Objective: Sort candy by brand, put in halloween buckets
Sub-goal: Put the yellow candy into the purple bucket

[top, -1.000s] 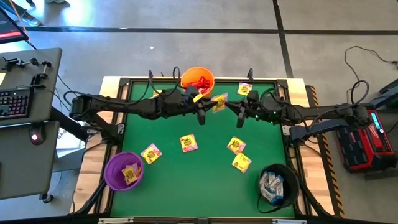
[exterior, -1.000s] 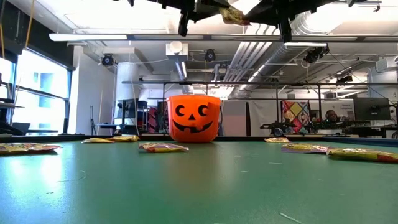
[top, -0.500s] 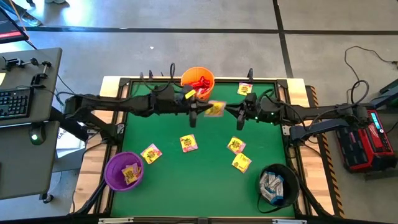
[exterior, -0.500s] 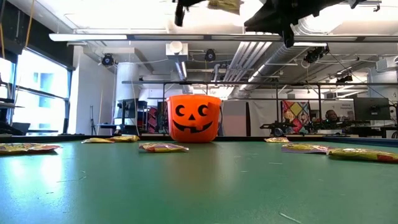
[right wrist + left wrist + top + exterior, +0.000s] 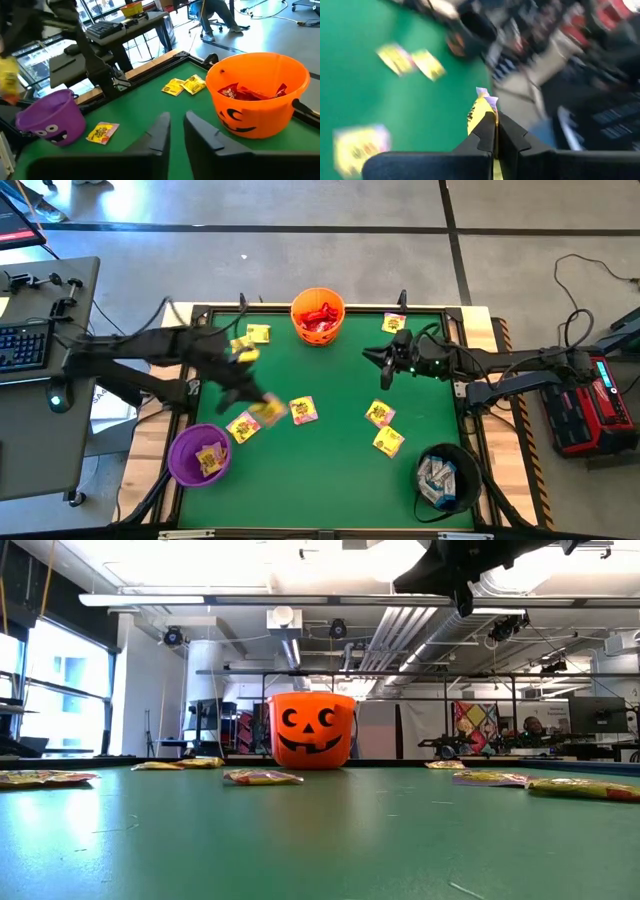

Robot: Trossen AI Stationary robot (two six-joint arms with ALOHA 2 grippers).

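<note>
My left gripper (image 5: 258,402) hangs over the table's left half, between the purple bucket (image 5: 198,455) and the orange bucket (image 5: 318,315), shut on a yellow candy packet (image 5: 268,411). My right gripper (image 5: 381,367) waits nearly shut, high over the table's right-centre, touching nothing. In the right wrist view the orange pumpkin-face bucket (image 5: 257,92) holds red packets, and the purple bucket (image 5: 50,122) stands on the green table. The black bucket (image 5: 447,477) holds white-blue packets. Several yellow packets lie flat on the table, such as one (image 5: 302,411). My left gripper pinches the yellow packet between its two fingers (image 5: 485,137). The packet's end (image 5: 481,107) sticks out past the fingertips, seen edge-on. It is lifted clear of the table.
Loose yellow packets lie at the far left (image 5: 258,333), near centre (image 5: 243,426), at the right (image 5: 379,413) (image 5: 388,442) and at the far right (image 5: 394,323). A raised black frame (image 5: 470,410) rims the green table. A desk with a keyboard (image 5: 25,345) stands to the left.
My left gripper has swung from beside the orange bucket toward the table's left and near edge, toward the purple bucket, carrying the yellow packet away from my right gripper. The packet has stayed lifted clear. The left arm has left the low view.
</note>
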